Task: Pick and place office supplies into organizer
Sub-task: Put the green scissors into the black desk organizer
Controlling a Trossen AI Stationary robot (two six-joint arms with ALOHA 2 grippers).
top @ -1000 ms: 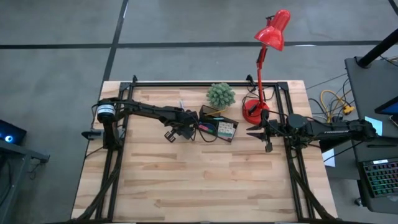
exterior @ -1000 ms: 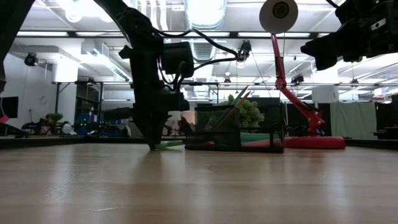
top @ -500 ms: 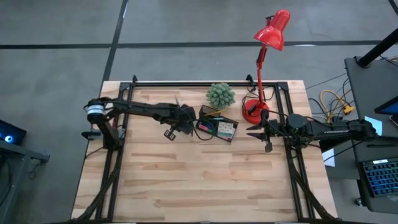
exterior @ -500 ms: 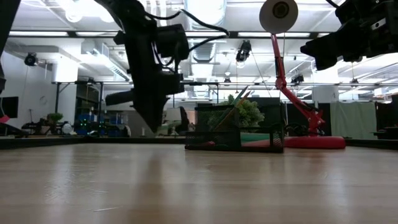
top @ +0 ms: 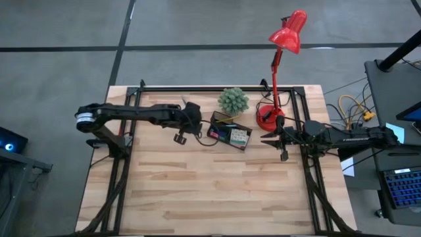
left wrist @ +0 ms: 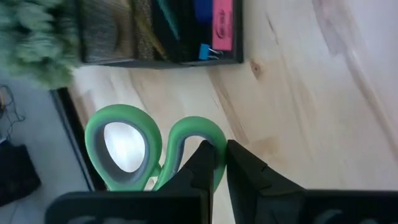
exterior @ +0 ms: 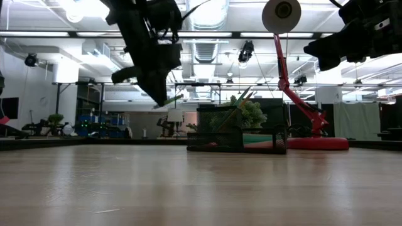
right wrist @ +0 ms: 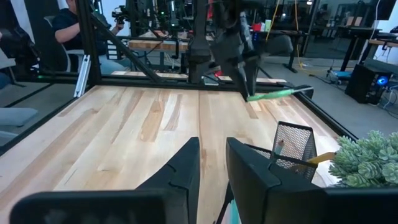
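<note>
Green-handled scissors (left wrist: 134, 146) hang above the table's far left part, with my left gripper (top: 191, 113) shut on them; in the low view the scissors (exterior: 168, 100) show as a green sliver under the fingers. The blades show past the gripper. To their right stands the black organizer (top: 230, 135), flat on the table, holding a pink sticky-note pad (left wrist: 222, 25), a blue piece (left wrist: 204, 51) and a yellow pencil (right wrist: 320, 158). My right gripper (top: 266, 139) waits by the right edge, level and high, its fingers (right wrist: 186, 168) a little apart with nothing between them. My left gripper pinches the scissors between its two fingers at the smaller handle loop (left wrist: 198, 132), where it meets the shank. The fingers slant down from above. The scissors are lifted clear of the table, both handle loops (right wrist: 280, 94) sticking out past the fingertips, roughly level.
A spiky green plant (top: 233, 100) stands just behind the organizer. A red desk lamp has its base (top: 268, 117) at the far right and its head high over the table. Bare wood (top: 210, 191) fills the near half. A person (right wrist: 68, 28) sits beyond the table.
My left gripper has risen from the table and rolled its wrist, staying shut. The scissors, which lay on the wood left of the organizer, have come up with it and now hang clear.
</note>
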